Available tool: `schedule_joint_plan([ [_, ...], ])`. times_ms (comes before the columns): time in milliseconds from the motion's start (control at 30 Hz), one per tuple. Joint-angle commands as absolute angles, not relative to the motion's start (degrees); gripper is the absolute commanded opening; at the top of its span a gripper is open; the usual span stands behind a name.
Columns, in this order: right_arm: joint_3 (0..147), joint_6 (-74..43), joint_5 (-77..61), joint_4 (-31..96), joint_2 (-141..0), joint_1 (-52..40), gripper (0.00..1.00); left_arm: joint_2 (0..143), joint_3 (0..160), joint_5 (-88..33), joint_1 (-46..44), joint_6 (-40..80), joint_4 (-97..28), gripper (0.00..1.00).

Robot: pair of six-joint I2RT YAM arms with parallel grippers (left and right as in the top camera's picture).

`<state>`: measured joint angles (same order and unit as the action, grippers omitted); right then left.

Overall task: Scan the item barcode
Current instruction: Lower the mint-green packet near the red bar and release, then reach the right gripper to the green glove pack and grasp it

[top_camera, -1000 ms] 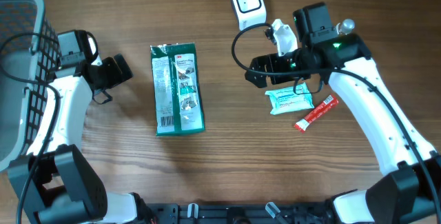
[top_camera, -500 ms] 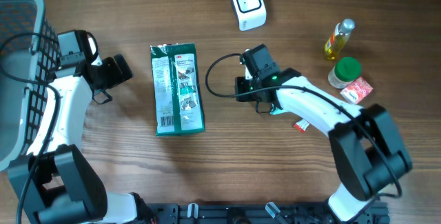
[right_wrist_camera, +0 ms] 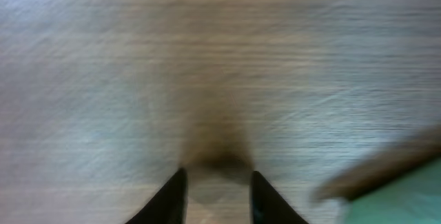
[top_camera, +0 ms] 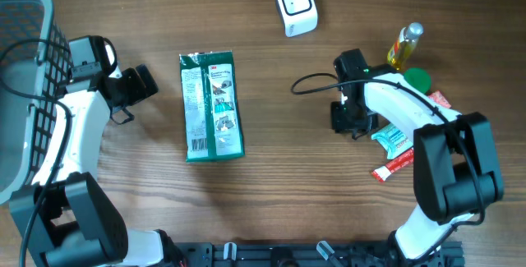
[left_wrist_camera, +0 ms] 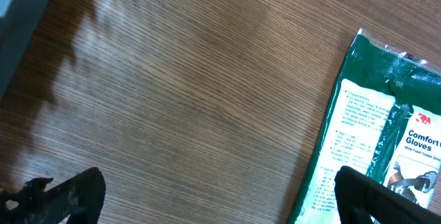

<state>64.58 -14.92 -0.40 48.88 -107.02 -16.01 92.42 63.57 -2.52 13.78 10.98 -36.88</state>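
left fingers (left_wrist_camera: 65,191): we see them spread wide, nothing between, over bare bench (left_wrist_camera: 172,79).
glove pack (left_wrist_camera: 386,148): flat on the bench near the left fingers, not touching.
right fingers (right_wrist_camera: 173,195): narrow gap, nothing held; our view is blurred.
teal packet (top_camera: 393,141): just beside the right fingers.
scanner (top_camera: 296,6): well apart from both.

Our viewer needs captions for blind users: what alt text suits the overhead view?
A green 3M package lies flat mid-table between two robot arms, the left gripper beside it and the right gripper over bare table near a teal packet and red sachet. A white scanner sits at the far edge, a grey basket at left.
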Motion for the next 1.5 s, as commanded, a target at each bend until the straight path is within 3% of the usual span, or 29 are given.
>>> schedule_joint_plan([
  [0, 71.3, -10.5, -26.8, 45.4, -101.4, -18.7, 0.38, 92.6, 63.5, -3.0, 14.0, 10.3, -36.8, 1.0],
  [100, 71.3, -14.9, -38.3, 31.8, -100.1, -24.6, 0.43, 92.6, 63.5, -3.0, 14.0, 10.3, -36.8, 1.0],
  [200, 70.9, -18.2, -30.0, 25.1, -101.6, -33.9, 0.52, 92.6, 63.5, -3.0, 14.0, 10.3, -36.8, 1.0],
  [333, 70.9, -22.0, -11.7, 19.4, -105.7, -47.2, 0.53, 92.6, 63.5, -3.0, 14.0, 10.3, -36.8, 1.0],
  [467, 70.9, -22.0, -4.1, 11.4, -111.7, -55.1, 0.58, 92.6, 63.5, -3.0, 14.0, 10.3, -36.8, 1.0],
  [633, 70.9, -22.1, 2.1, 9.9, -118.0, -55.9, 0.6, 92.6, 63.5, -3.0, 14.0, 10.3, -36.8, 1.0],
  [1467, 70.9, -22.7, 1.5, 9.7, -118.4, -55.9, 0.74, 92.6, 63.5, -3.0, 14.0, 10.3, -36.8, 1.0],
])
